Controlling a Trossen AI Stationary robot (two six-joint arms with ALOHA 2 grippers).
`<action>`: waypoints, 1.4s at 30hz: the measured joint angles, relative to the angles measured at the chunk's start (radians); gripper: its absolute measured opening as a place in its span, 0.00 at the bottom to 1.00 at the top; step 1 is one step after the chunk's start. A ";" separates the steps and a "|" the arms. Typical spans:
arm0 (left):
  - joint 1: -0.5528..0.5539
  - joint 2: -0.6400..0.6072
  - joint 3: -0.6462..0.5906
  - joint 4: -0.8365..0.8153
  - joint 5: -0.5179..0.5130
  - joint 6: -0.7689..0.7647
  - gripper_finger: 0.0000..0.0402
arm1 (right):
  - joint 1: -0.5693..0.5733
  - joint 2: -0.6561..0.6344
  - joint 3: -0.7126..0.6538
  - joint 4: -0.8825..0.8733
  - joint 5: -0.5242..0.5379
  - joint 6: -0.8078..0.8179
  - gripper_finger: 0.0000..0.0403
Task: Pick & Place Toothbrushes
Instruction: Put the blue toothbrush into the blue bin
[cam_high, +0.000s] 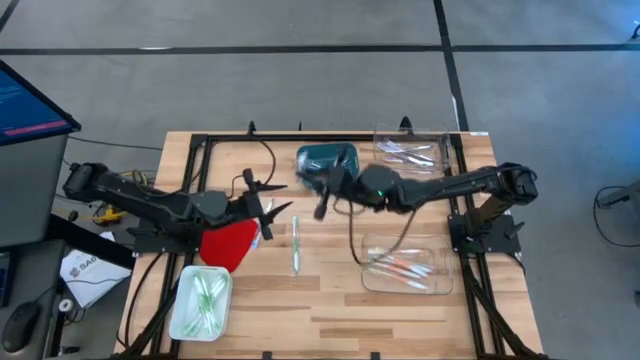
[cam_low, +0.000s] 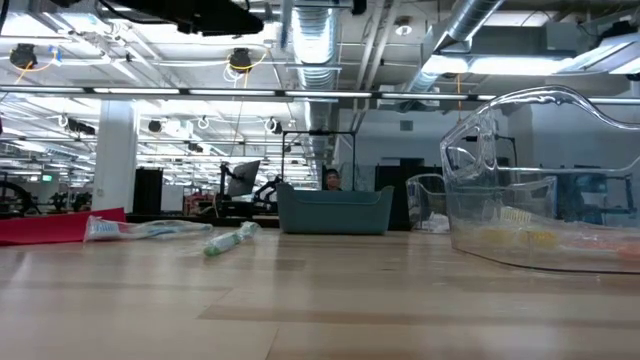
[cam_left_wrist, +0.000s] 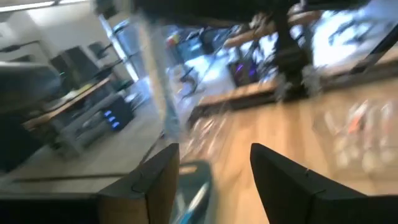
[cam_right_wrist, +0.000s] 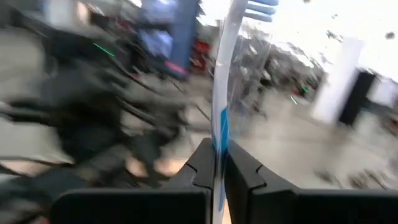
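Toothbrushes are the whole deal here, and the one in play is a blue-and-white toothbrush (cam_right_wrist: 220, 93) pinched by its handle in the right gripper (cam_high: 322, 203), which is clamped tight on it above the middle of the table, just beside the teal bin (cam_high: 328, 160). It looks like a thin stick of stiff plastic, white with a blue stripe and bristles at the far end. Light as anything and probably slick, so a mid-handle pinch seems the safe spot; grab near the head and it'd likely swivel. A green toothbrush (cam_high: 296, 246) lies loose on the wood near the centre. More sit in the white tray (cam_high: 202, 302) and in the clear tray (cam_high: 404, 268) with the orange ones. The left gripper (cam_high: 262, 210) hangs over the red tray (cam_high: 228, 246) with fingers spread and nothing between them.
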 joint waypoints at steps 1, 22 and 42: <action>-0.007 -0.014 0.000 -0.030 -0.033 0.002 0.48 | -0.020 0.000 0.008 -0.035 0.003 0.009 0.02; -0.224 -0.125 -0.121 -0.299 -0.073 -0.208 0.46 | -0.456 0.195 0.273 -0.769 -0.234 0.140 0.02; -0.304 -0.126 -0.121 -0.308 -0.076 -0.209 0.45 | -0.451 0.480 0.521 -1.301 -0.136 0.014 0.02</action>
